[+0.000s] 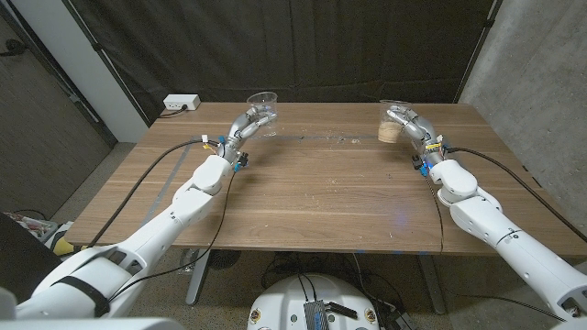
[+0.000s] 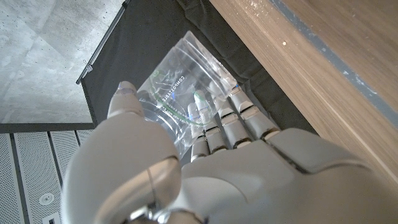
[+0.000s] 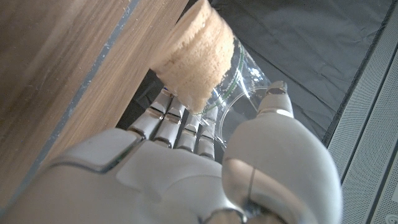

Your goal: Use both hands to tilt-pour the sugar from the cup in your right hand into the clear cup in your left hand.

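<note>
Sugar cup (image 1: pixel 392 126) upright, brown sugar filling its bottom, wrapped by right hand (image 1: pixel 410 126) at table (image 1: pixel 312 197) far edge. Clear cup (image 1: pixel 262 108) empty, wrapped by left hand (image 1: pixel 244 126), well apart. Pour not begun; bringing together, tilting left.

Both arms stretched forward from the near corners, spread wide toward the far side of the counter (image 1: pixel 312 202). Left hand (image 1: pixel 246 126) raised at the far left, fingers (image 2: pixel 227 121) and thumb wrapped around a clear cup (image 1: pixel 263 101), held about upright. Right hand (image 1: pixel 410 126) raised at the far right, fingers (image 3: pixel 177 127) curled around a cup (image 1: pixel 390 122) with sugar (image 3: pixel 193 59) in it, thumb pressed against the opposite side. Hands well apart.
</note>
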Action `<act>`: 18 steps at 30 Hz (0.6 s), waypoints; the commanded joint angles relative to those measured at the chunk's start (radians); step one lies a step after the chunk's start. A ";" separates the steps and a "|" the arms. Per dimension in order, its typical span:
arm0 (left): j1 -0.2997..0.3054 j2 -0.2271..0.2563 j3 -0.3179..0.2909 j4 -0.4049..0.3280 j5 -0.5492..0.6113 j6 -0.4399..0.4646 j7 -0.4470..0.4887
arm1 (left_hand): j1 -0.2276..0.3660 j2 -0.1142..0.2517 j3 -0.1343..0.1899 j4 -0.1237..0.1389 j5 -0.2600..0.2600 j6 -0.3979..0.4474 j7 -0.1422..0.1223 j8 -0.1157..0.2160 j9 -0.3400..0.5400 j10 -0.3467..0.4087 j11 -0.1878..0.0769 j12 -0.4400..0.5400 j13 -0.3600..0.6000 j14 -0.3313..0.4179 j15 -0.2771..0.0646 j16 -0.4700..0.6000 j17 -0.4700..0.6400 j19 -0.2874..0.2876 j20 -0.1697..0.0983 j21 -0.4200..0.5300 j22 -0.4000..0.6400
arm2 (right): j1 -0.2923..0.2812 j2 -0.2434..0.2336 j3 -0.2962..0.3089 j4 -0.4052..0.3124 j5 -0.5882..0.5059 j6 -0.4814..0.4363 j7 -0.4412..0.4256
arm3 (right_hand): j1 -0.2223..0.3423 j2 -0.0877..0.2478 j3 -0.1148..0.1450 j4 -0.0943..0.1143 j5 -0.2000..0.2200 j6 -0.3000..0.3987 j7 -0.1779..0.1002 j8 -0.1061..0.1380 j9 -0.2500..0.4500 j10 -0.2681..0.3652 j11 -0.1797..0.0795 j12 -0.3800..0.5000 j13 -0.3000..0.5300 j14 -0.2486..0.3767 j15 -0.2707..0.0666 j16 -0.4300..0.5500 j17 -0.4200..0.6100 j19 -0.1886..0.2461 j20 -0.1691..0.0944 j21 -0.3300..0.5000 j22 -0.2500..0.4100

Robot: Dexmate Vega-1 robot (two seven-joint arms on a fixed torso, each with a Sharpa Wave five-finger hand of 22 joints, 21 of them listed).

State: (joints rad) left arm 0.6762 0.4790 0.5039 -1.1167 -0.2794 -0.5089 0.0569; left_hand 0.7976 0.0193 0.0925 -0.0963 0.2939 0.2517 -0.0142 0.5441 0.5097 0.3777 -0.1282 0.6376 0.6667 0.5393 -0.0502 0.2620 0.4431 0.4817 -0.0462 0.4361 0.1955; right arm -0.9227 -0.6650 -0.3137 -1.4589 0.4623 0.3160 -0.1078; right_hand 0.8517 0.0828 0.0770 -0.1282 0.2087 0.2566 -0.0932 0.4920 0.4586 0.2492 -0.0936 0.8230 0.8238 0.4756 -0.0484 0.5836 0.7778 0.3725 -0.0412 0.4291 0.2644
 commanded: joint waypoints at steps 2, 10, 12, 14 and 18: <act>-0.026 -0.017 0.020 0.041 0.010 -0.025 -0.024 | 0.000 0.004 -0.003 -0.001 -0.005 0.007 0.000 0.005 0.003 0.004 -0.002 0.008 0.002 0.013 -0.086 -0.006 0.005 -0.002 -0.019 0.000 0.003 | 0.014 -0.039 0.024 -0.042 -0.005 -0.016 0.006 | 0.003 0.008 0.004 -0.007 0.005 0.013 -0.001 0.002 0.001 0.013 -0.001 -0.006 -0.005 0.011 -0.180 -0.006 0.000 0.012 -0.052 0.005 -0.001; -0.030 -0.019 0.027 0.045 0.014 -0.027 -0.030 | 0.003 0.005 -0.007 0.000 -0.010 0.010 -0.001 0.005 0.001 0.010 -0.001 0.011 0.001 0.016 -0.088 -0.009 0.009 0.000 -0.021 0.000 0.003 | 0.036 -0.066 0.041 -0.067 -0.024 -0.013 0.013 | 0.004 0.007 0.005 -0.008 0.005 0.013 0.000 0.001 0.000 0.015 -0.003 -0.011 -0.010 0.016 -0.181 -0.014 -0.005 0.014 -0.051 0.007 -0.002; -0.029 -0.017 0.028 0.042 0.013 -0.024 -0.033 | 0.004 0.005 -0.007 0.000 -0.010 0.009 -0.001 0.005 0.001 0.010 0.000 0.012 0.001 0.016 -0.085 -0.010 0.009 0.000 -0.021 -0.001 0.003 | 0.042 -0.072 0.046 -0.076 -0.027 -0.018 0.013 | 0.005 0.008 0.006 -0.008 0.005 0.013 0.000 0.000 0.000 0.015 0.001 -0.011 -0.011 0.017 -0.181 -0.015 -0.006 0.014 -0.051 0.007 -0.002; -0.029 -0.019 0.028 0.044 0.011 -0.026 -0.034 | 0.004 0.006 -0.008 0.000 -0.011 0.010 -0.002 0.005 0.002 0.010 0.000 0.012 0.001 0.016 -0.086 -0.011 0.010 0.000 -0.021 -0.001 0.003 | 0.052 -0.083 0.048 -0.081 -0.030 -0.018 0.027 | 0.006 0.009 0.007 -0.008 0.005 0.013 0.001 0.000 0.000 0.015 0.002 -0.012 -0.010 0.017 -0.181 -0.017 -0.007 0.014 -0.051 0.007 -0.002; -0.029 -0.019 0.030 0.046 0.011 -0.028 -0.037 | 0.004 0.005 -0.010 0.001 -0.013 0.013 -0.002 0.007 0.001 0.012 -0.002 0.013 0.000 0.020 -0.088 -0.011 0.011 0.001 -0.022 -0.001 0.003 | 0.069 -0.097 0.055 -0.098 -0.031 -0.027 0.037 | 0.007 0.009 0.008 -0.009 0.005 0.014 0.003 0.000 -0.001 0.014 0.002 -0.013 -0.010 0.019 -0.181 -0.021 -0.009 0.015 -0.051 0.008 -0.003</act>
State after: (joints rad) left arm 0.6512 0.4628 0.5269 -1.0779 -0.2695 -0.5321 0.0303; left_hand 0.7976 0.0193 0.0885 -0.0923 0.2870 0.2518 -0.0143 0.5440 0.5098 0.3801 -0.1303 0.6438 0.6666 0.5486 -0.0517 0.2541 0.4524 0.4818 -0.0462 0.4361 0.1956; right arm -0.8883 -0.7252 -0.2777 -1.5190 0.4425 0.3028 -0.0932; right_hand 0.8509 0.0834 0.0816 -0.1328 0.2082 0.2631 -0.0952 0.4909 0.4573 0.2596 -0.0933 0.8116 0.8096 0.4868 -0.0452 0.5687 0.7685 0.3801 -0.0412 0.4329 0.2599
